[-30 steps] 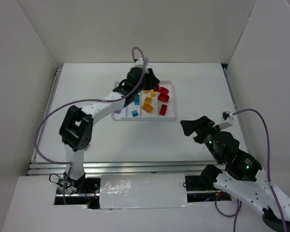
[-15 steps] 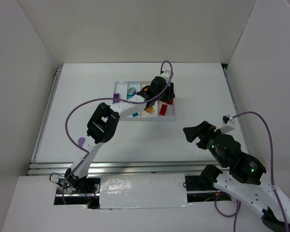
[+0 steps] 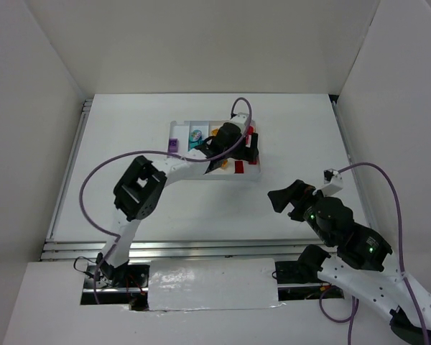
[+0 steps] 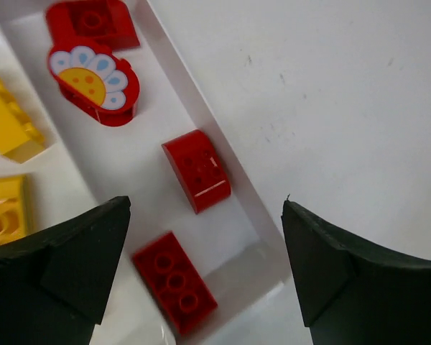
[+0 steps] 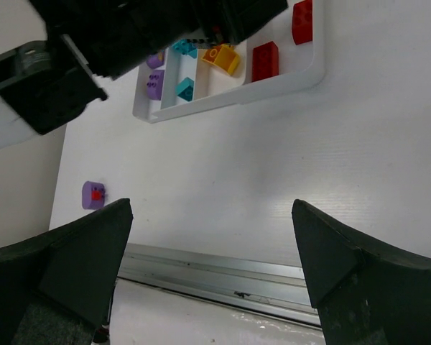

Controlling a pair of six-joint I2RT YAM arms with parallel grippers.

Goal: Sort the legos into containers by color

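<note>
Left jaws stand wide apart and hold nothing, hanging over the red end compartment of the white tray (image 4: 190, 100). Beneath them lie a curved red brick (image 4: 196, 170), a flat red brick (image 4: 174, 282) and a red flower-faced brick (image 4: 93, 83). Yellow bricks (image 4: 7, 122) occupy the adjoining compartment. Right jaws are likewise wide and empty, above bare surface (image 5: 273, 180), well apart from the tray. Teal bricks (image 5: 185, 88) and purple bricks (image 5: 154, 83) sit in the further compartments. One purple brick (image 5: 93, 194) lies loose on the surface, well clear of the tray.
</note>
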